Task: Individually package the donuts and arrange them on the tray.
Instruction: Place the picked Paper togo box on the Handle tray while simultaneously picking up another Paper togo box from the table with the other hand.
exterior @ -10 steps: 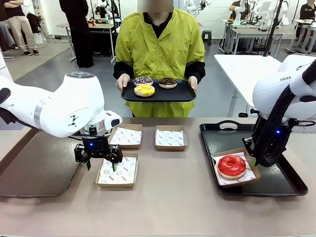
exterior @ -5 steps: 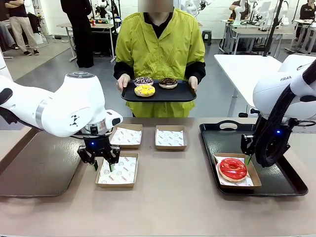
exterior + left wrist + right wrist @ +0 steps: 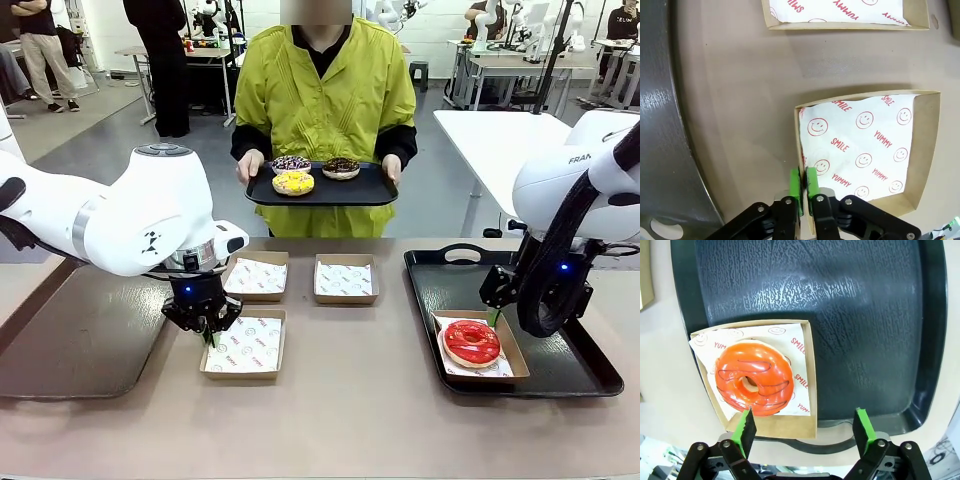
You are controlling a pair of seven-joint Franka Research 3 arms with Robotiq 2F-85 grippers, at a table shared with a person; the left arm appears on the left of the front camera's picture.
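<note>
- Left wrist view: left tool [image 3: 803, 187] pinches the empty box [image 3: 926, 150] by its wall, left of the black tray [image 3: 440, 280], probably steadying it for loading.
- Right tool [image 3: 805, 426], spread wide, hovers over the red donut [image 3: 754, 377] boxed on that tray.

Left claw [image 3: 803, 176] clamped on the left wall of a shallow brown cardboard box [image 3: 927, 145] lined with smiley-printed white paper [image 3: 865, 150], on the beige counter [image 3: 740, 100].
</note>
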